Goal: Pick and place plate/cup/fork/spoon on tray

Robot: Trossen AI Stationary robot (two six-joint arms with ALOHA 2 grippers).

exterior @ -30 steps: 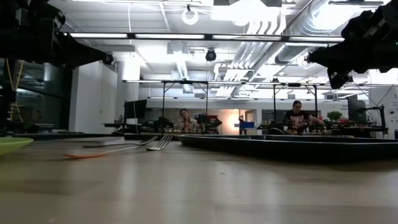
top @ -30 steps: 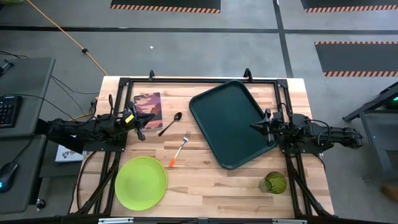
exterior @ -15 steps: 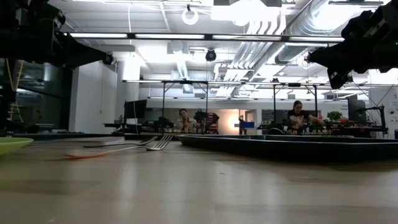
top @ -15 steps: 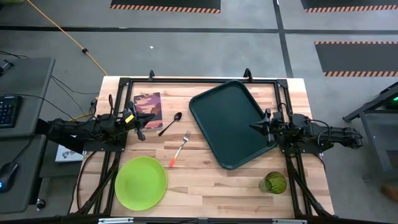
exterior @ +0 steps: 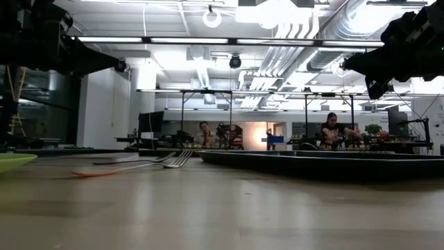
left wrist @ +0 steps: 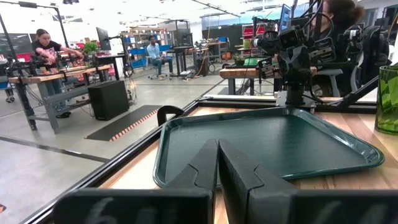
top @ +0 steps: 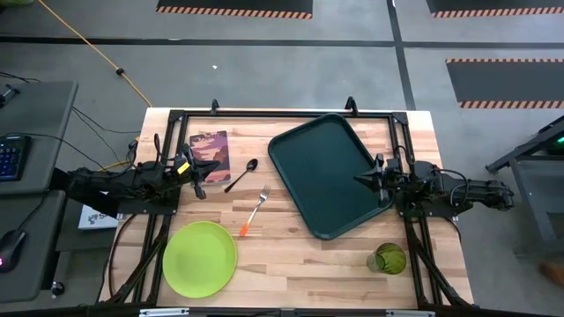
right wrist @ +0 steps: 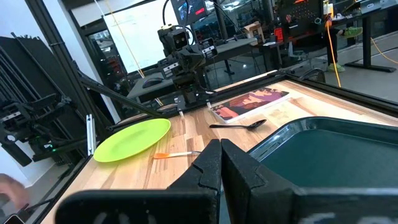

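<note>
On the worktop I see nothing changed in the last second: both end effectors, left (top: 201,167) and right (top: 363,180), stay closed and empty, so plate (top: 200,258), cup (top: 389,258), fork (top: 254,210) and spoon (top: 241,174) remain off the bare tray (top: 322,172).

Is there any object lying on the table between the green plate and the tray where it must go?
Nothing blocks it fully. The fork lies on the wood between the plate and the tray, so a low straight path would cross it; a lifted path passes over it. The tray itself holds nothing visible.
</note>
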